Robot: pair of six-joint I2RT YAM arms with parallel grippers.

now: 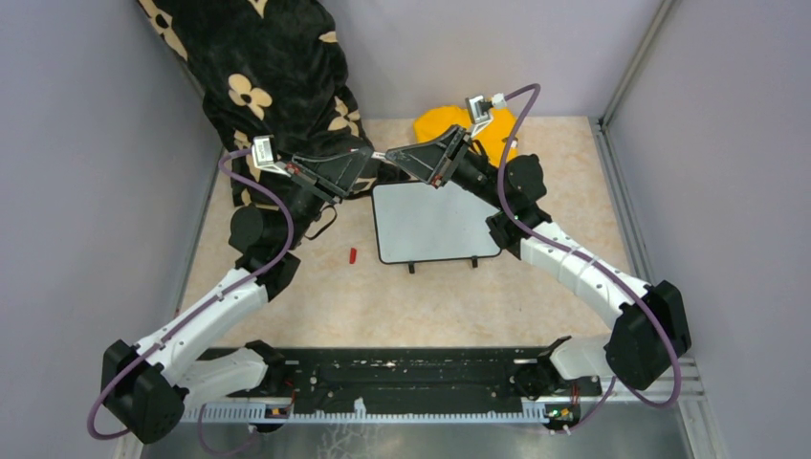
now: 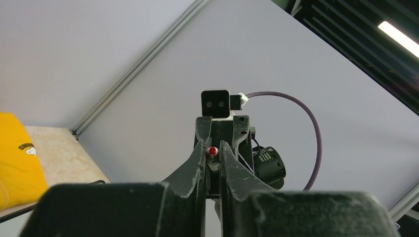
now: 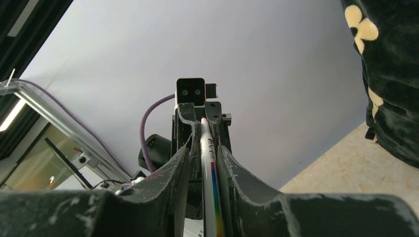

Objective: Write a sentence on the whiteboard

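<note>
The whiteboard [image 1: 435, 223] lies flat in the middle of the table, white with a thin black rim and two small feet at its near edge. No red sentence shows on it. My two grippers meet tip to tip above its far left corner. My right gripper [image 1: 392, 156] [image 3: 204, 148] is part open around the marker [image 3: 210, 168], a white barrel with a rainbow stripe that lies along its fingers. My left gripper [image 1: 369, 153] [image 2: 213, 148] is shut on the marker's red-tipped end [image 2: 213, 151].
A small red cap [image 1: 352, 255] lies on the table left of the board. A yellow garment [image 1: 459, 124] [image 2: 15, 158] lies behind the board. A black flowered cloth [image 1: 268, 76] [image 3: 390, 74] hangs at the back left. Grey walls enclose the table.
</note>
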